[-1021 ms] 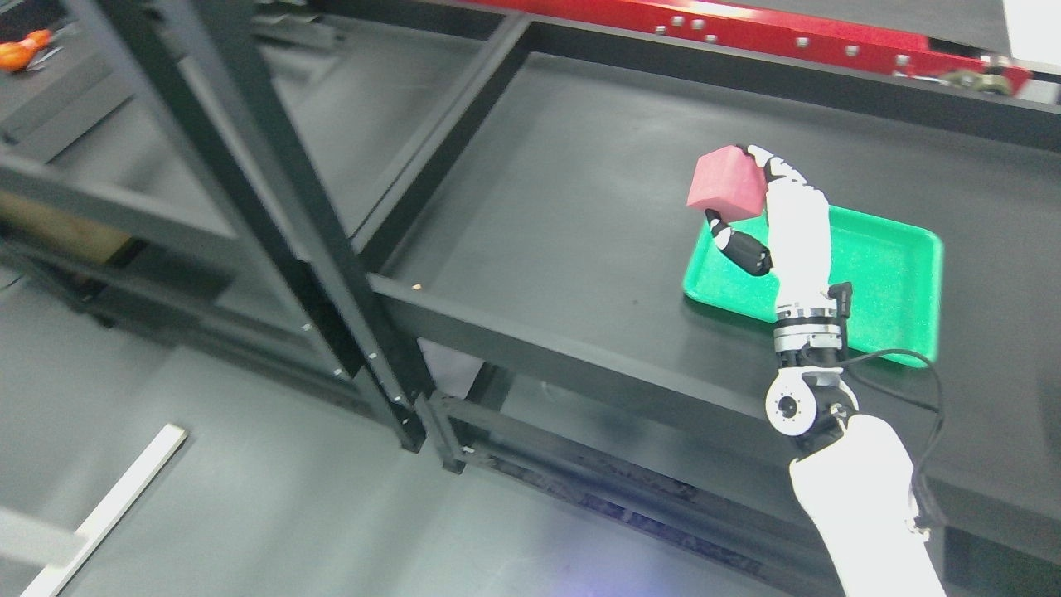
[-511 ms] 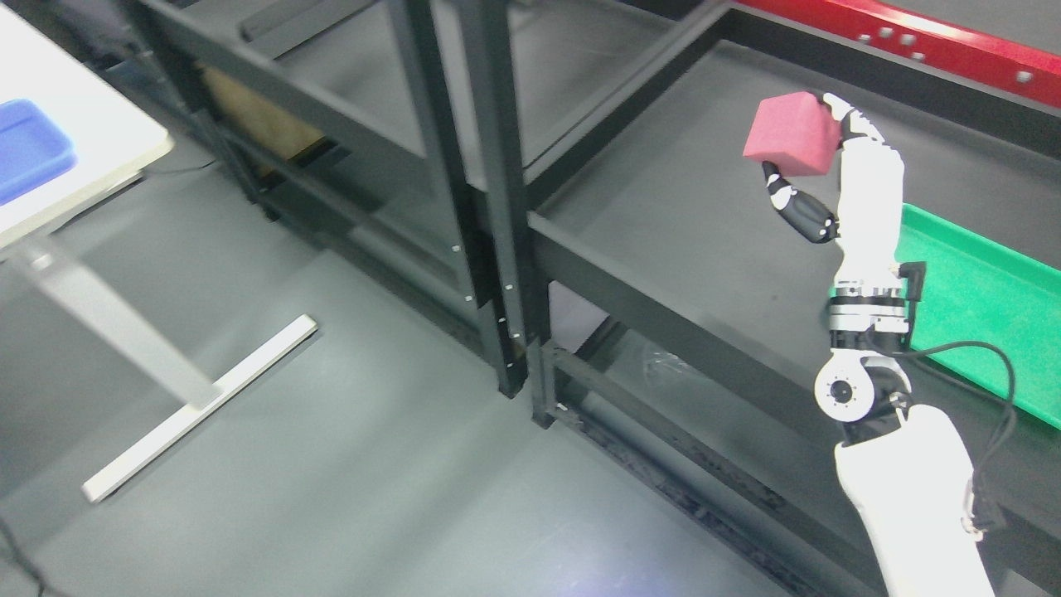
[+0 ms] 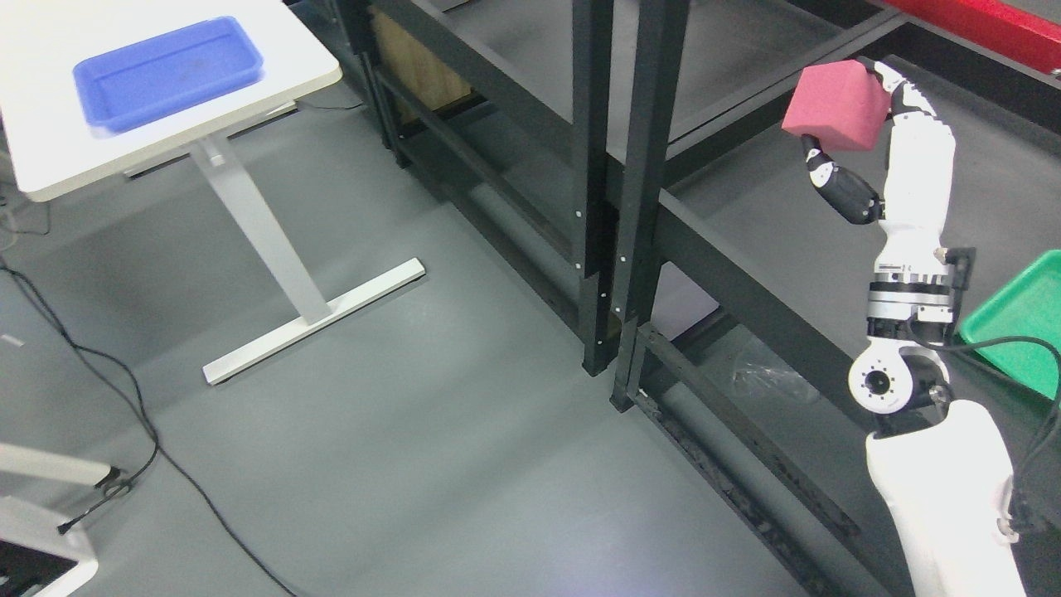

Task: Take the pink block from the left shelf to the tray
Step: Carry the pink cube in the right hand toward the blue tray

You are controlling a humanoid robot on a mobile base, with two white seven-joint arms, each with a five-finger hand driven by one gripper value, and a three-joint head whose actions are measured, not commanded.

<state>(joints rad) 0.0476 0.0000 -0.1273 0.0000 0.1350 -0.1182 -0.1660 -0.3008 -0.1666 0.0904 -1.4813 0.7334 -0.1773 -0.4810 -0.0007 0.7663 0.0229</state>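
One arm is showing, rising from the lower right corner, and its right hand (image 3: pixel 879 141) is gripping the pink block (image 3: pixel 837 104) between thumb and fingers, holding it raised in the air above the black shelf (image 3: pixel 746 207). Down at the right edge, the green tray (image 3: pixel 1015 327) is lying on that same shelf surface, well apart from the block and only partly in view. Far to the upper left, a blue bin (image 3: pixel 166 70) is sitting on a white table (image 3: pixel 50 157).
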